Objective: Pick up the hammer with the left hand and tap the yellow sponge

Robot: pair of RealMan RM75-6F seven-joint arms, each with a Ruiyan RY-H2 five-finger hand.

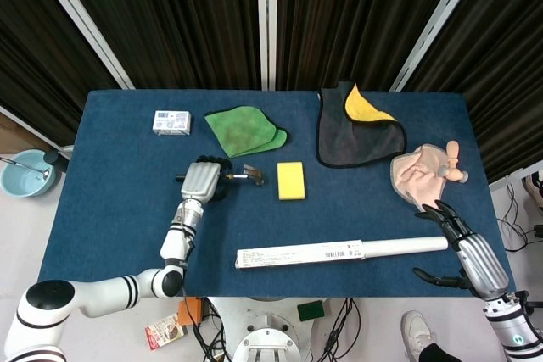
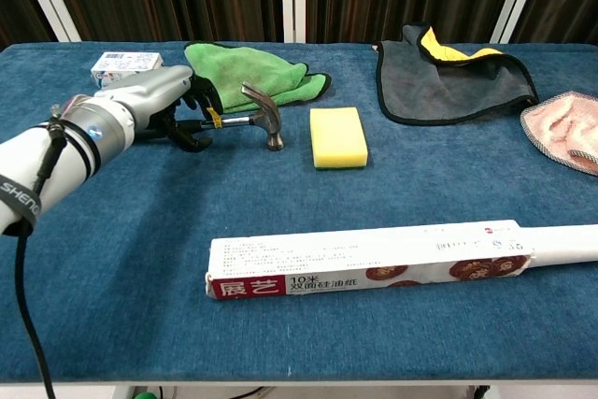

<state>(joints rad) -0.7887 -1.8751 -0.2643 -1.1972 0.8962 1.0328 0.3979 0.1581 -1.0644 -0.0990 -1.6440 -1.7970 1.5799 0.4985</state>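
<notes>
the robot's left hand (image 2: 140, 105) rests over the black handle of the steel claw hammer (image 2: 245, 117) on the blue counter (image 2: 299, 193), dark fingers (image 2: 198, 92) curled around it, left of the rectangular yellow sponge (image 2: 337, 136).

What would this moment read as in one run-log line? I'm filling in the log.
phase: grasping | left hand: fingers curled around hammer handle, hammer on table | yellow sponge: untouched | right hand: open, idle
</notes>
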